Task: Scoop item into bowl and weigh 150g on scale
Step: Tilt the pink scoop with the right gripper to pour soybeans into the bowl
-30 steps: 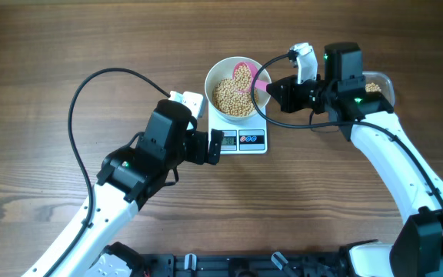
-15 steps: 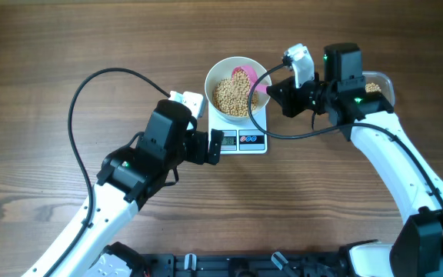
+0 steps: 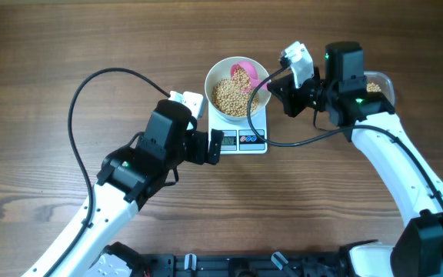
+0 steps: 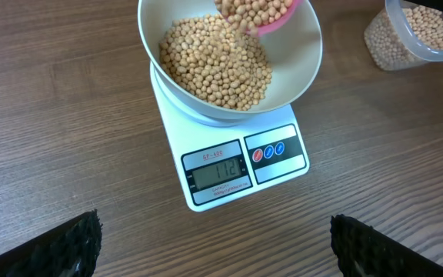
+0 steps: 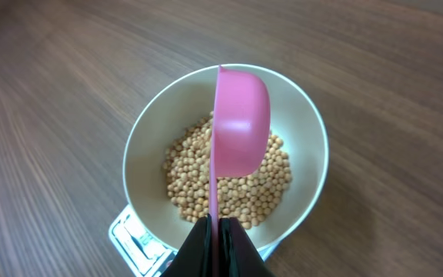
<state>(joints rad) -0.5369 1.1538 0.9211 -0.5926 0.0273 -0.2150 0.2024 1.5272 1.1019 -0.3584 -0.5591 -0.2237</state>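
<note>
The white bowl [image 3: 214, 77] sits on the white scale [image 3: 241, 141] with a heap of beige beans [image 3: 229, 96] in it. My right gripper [image 3: 271, 86] is shut on the thin handle of a pink scoop [image 3: 241, 71], which is rolled onto its side over the bowl. From the right wrist, the scoop [image 5: 241, 123] stands edge-on above the beans [image 5: 191, 177], with my right gripper [image 5: 218, 231] clamped on the handle. From the left wrist, beans spill from the scoop [image 4: 271, 27] into the bowl [image 4: 298, 69]. The scale [image 4: 244, 165] display reads 112. My left gripper [image 4: 215, 246] is open and empty, just short of the scale.
A clear plastic tub [image 3: 375, 83] with more beans stands right of the scale, behind my right arm; it also appears as the tub [image 4: 414, 35] at the top right of the left wrist view. Bare wooden table [image 3: 52, 46] surrounds everything.
My right wrist has rolled, tipping the pink scoop further onto its side over the bowl, and beans are falling out. The left arm has not moved.
</note>
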